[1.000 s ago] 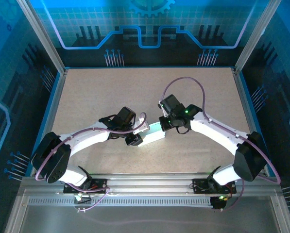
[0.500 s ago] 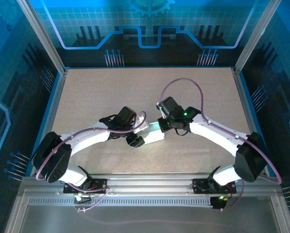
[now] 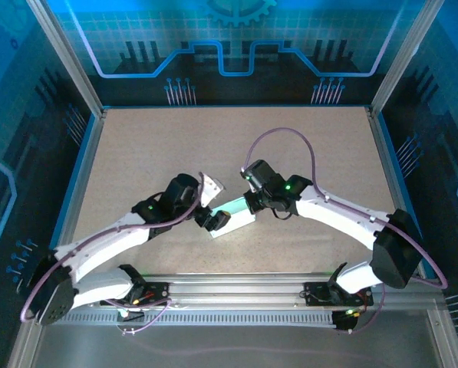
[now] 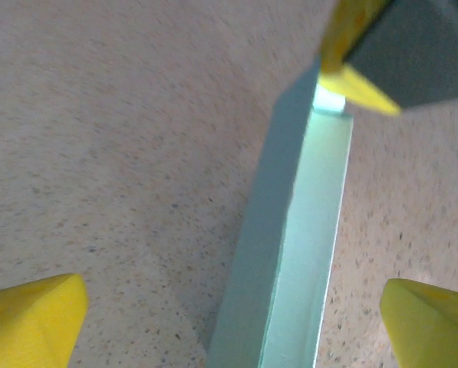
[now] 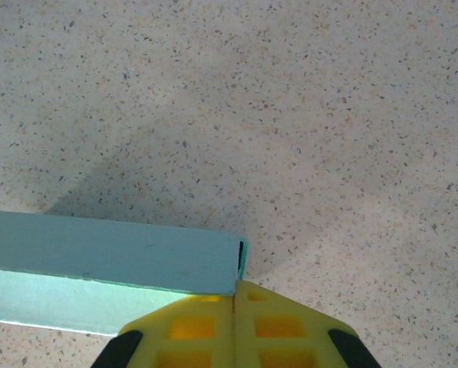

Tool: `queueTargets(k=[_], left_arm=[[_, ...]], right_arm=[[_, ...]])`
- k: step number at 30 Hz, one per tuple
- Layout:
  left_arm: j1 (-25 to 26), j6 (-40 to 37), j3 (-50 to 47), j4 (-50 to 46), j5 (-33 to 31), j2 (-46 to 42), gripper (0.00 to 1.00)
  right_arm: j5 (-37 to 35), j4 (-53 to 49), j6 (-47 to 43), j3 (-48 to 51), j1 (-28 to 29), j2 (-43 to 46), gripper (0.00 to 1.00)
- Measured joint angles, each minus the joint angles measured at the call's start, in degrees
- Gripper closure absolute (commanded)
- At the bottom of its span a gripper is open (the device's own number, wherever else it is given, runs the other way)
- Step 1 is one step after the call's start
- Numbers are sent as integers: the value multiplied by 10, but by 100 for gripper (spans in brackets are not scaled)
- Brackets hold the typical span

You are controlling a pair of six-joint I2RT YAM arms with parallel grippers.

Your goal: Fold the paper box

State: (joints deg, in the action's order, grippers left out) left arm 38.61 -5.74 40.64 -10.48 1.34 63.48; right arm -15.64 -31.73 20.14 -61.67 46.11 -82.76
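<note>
Now that the left gripper has swung its jaws wide, its yellow fingertips stand clear on either side of the paper box. The box is held up above the middle of the table by the right gripper, with its long mint wall upright. The right gripper stays pressed together with the box's thin wall between its tips at the end corner, so this fold looks set and the left arm seems free to reposition for another flap.
</note>
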Motion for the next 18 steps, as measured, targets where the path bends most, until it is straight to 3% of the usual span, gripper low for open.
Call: queueTargets(k=[3,8,18], left_arm=[[5,86,0,-11,-37,-55,3],[9,225,0,-70,-74,-115,18],[29,433,45,-242,-57,-59,42]], right_arm=[[-15,8,4,10,7,9,100],[-43,14,16,18,11,16,100],[-64,18,30,18,12,16,100]])
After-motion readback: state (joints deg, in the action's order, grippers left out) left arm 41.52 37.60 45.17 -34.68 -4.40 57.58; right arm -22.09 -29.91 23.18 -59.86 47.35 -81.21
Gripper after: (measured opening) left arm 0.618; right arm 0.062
